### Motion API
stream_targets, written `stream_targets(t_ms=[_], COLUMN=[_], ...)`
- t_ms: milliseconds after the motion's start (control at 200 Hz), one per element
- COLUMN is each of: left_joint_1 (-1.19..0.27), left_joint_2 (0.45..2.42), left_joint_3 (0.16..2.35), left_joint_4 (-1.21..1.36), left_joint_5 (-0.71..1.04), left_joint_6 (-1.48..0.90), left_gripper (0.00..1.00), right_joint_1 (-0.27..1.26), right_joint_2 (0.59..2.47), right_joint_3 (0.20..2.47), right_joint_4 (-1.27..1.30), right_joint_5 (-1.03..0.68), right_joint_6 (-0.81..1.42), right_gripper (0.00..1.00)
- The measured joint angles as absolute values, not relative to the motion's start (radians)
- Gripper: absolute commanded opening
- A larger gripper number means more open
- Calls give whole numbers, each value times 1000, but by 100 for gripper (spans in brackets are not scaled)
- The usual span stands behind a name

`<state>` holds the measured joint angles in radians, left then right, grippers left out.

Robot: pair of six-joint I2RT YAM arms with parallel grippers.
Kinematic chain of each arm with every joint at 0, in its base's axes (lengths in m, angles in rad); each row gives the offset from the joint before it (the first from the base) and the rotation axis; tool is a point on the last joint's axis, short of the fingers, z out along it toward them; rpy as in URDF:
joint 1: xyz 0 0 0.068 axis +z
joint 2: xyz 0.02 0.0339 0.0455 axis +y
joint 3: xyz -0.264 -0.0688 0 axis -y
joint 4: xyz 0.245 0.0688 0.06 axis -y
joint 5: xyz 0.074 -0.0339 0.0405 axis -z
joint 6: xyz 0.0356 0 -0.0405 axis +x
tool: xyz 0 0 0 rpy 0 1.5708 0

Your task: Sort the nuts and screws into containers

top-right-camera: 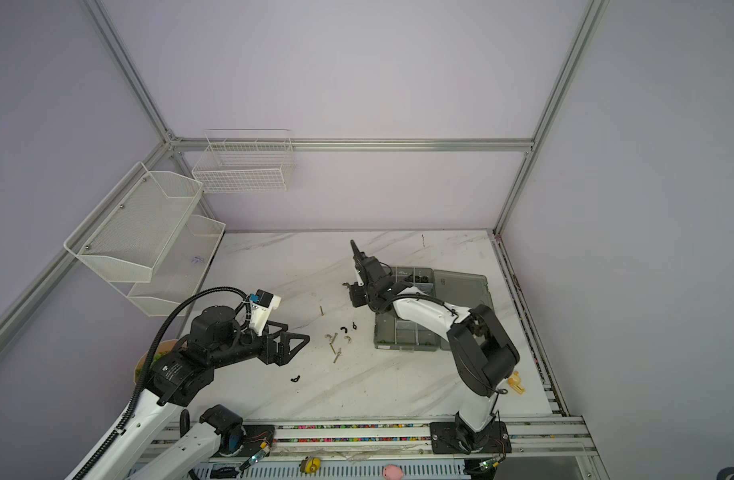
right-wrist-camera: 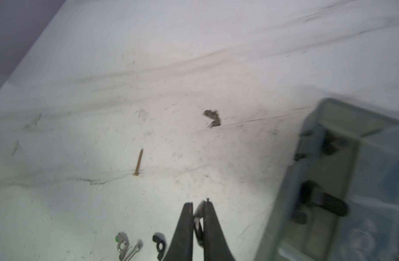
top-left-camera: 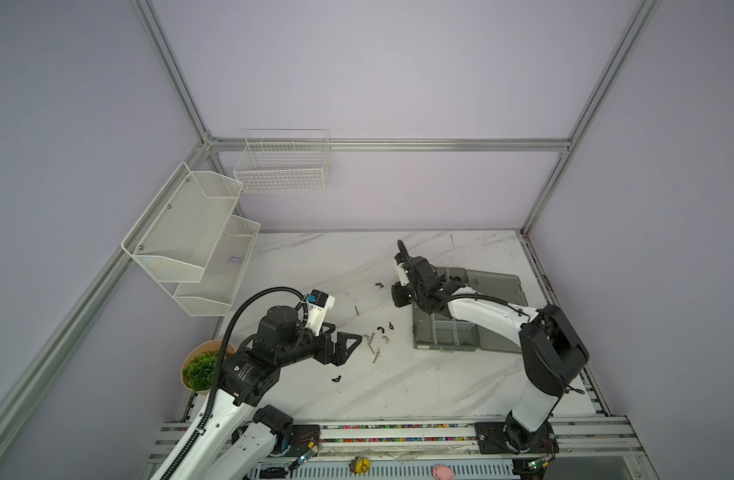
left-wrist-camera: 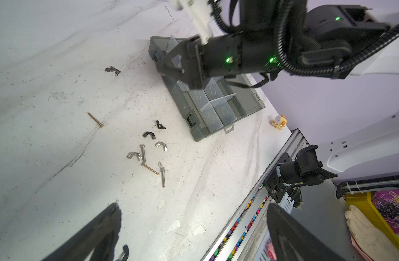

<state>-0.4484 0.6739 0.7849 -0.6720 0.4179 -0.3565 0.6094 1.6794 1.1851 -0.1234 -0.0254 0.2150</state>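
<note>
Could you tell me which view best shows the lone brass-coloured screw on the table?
The left wrist view: the lone brass-coloured screw is sharp, thread visible. The right wrist view blurs it; both top views show a tiny sliver.

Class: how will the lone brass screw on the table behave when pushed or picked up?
The brass screw looks thin and solid, so probably stiff and light. It lies flat on the smooth table, so a sideways push would likely roll it, curving around its wider head. Its slim shank lies low, so jaws may slip off.
</note>
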Motion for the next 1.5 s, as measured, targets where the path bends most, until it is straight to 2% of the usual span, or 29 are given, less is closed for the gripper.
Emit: stream_targets(t_ms=[155, 315, 605, 655, 705, 745, 965, 1095, 1230, 1390, 1495], left_joint_1=[-451, -454, -455, -455, -455, -455, -459, -459, -459, -459, -459], left_joint_2=[675, 675, 667, 667, 666, 665, 662, 662, 663, 662, 661], left_joint_3=[785, 785, 785, 785, 785, 785, 785, 785, 785, 785, 785], left_joint_4=[-669, -665, -652, -652, -652, -652, -653, -653, -653, -655, -655], left_joint_5=[451, 488, 495, 495, 495, 495, 494, 490, 479, 461, 459], left_joint_6=[-357, -356, -356, -356, -356, -356, -356, -356, -356, -356, -356], left_gripper=[100, 100, 100, 100, 100, 100, 100, 100, 100, 100, 100], right_joint_1=[380, 251, 229, 229, 229, 229, 237, 316, 523, 770, 864], right_joint_2=[1536, 1528, 1610, 1620, 1626, 1629, 1598, 1533, 1511, 1617, 1720], right_joint_3=[1087, 1007, 1000, 1000, 1000, 1000, 992, 989, 995, 1019, 1029], right_joint_4=[-139, -178, -199, -199, -199, -199, -178, -156, -82, 23, 51], right_joint_5=[-4, 2, -9, -12, -15, -16, -31, -25, -64, -94, -103], right_joint_6=[234, 229, 204, 199, 197, 195, 177, 165, 171, 174, 171], right_gripper=[3, 3, 5, 8, 18, 23, 25, 27, 28, 27, 27])
